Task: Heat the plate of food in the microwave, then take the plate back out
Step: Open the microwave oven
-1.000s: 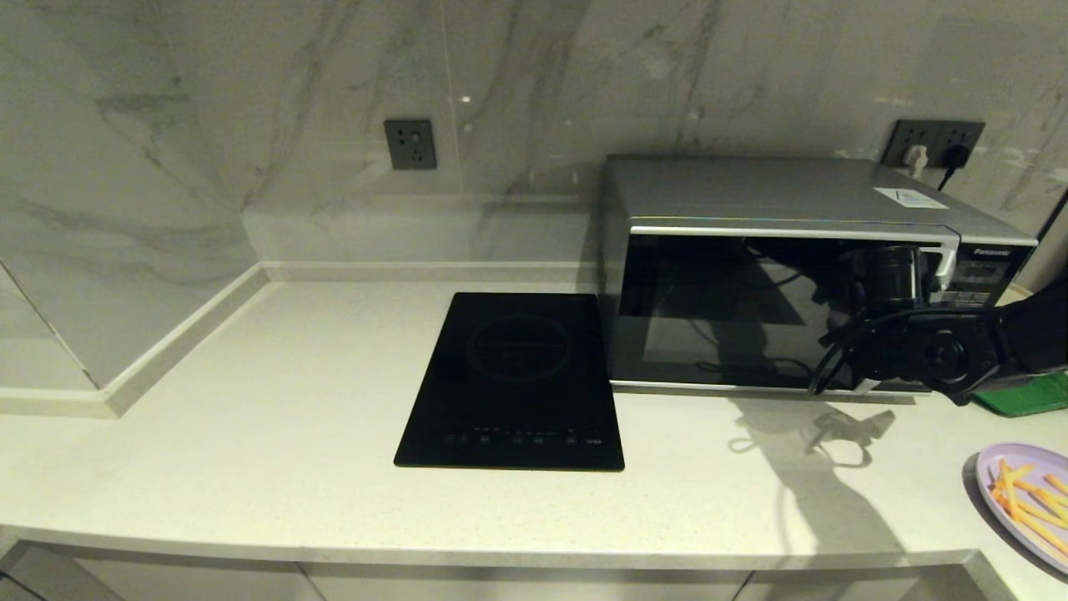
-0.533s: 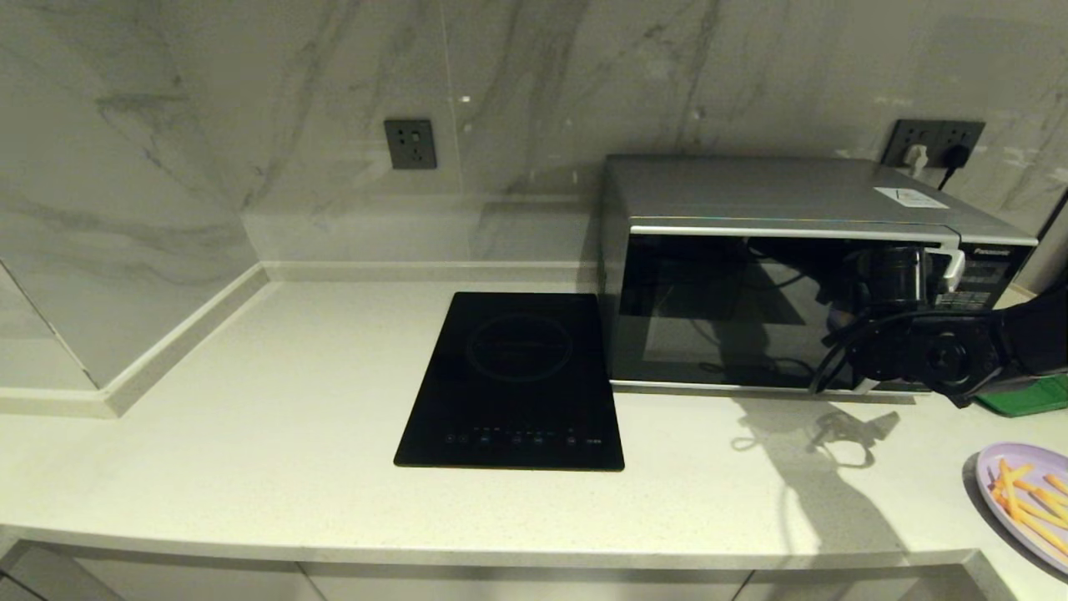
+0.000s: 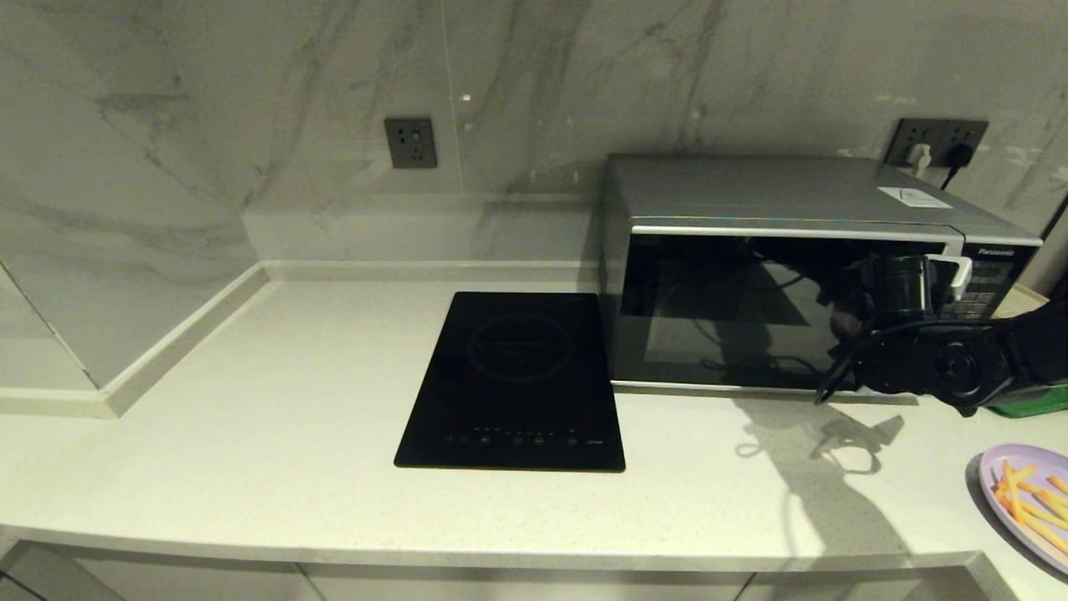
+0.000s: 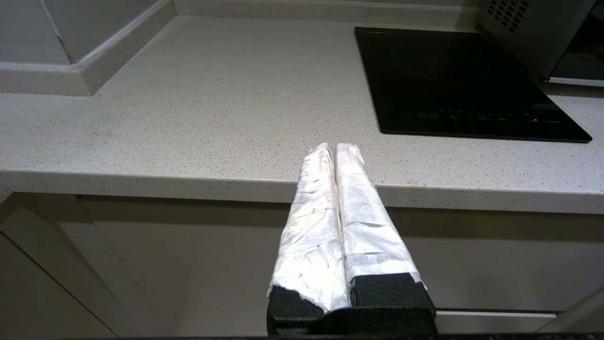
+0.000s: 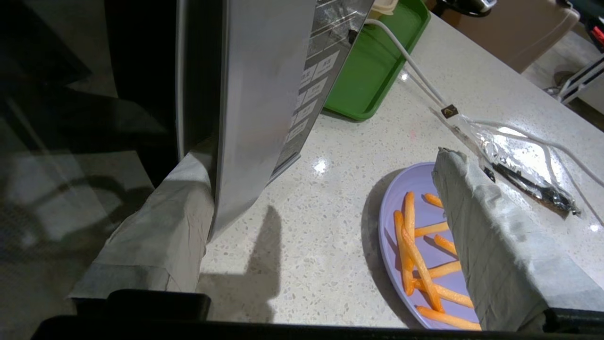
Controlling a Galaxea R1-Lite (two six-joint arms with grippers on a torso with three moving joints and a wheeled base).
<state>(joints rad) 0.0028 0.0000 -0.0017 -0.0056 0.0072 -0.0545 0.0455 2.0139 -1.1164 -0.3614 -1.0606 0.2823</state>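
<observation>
While the plate (image 3: pixel 1030 501) of fries lies at the right end of the table (image 3: pixel 250 434), in front of the microwave's (image 3: pixel 793 267) keypad side and well apart from the door, the door is being worked on first. In the right wrist view the door's handle is seen standing a little out from the body, and the door still appears to be shut. The right tool (image 3: pixel 922 280) is set at that handle, its fingers spread apart: one finger (image 5: pixel 160 226) is tucked behind the door handle, in front of the glass, and the other (image 5: pixel 490 245) hangs free over the plate (image 5: pixel 424 245). Nothing is clamped. The left tool (image 4: pixel 335 156) is held low before the table's front edge, fingers pressed together and empty, evidently idle.

Several slips can be foreseen. If the pull is made along a straight line and not along the door's arc, the hooked finger may slide off the handle and the door may fall shut. If the pull is too hard, the whole microwave may be dragged forward on the smooth table. The free finger hangs above the fries, and a low sweep could knock the plate or scatter them. A white cable (image 5: pixel 415 80) and a foil-wrapped piece (image 5: pixel 524 174) lie just beside the plate, and could be snagged.
</observation>
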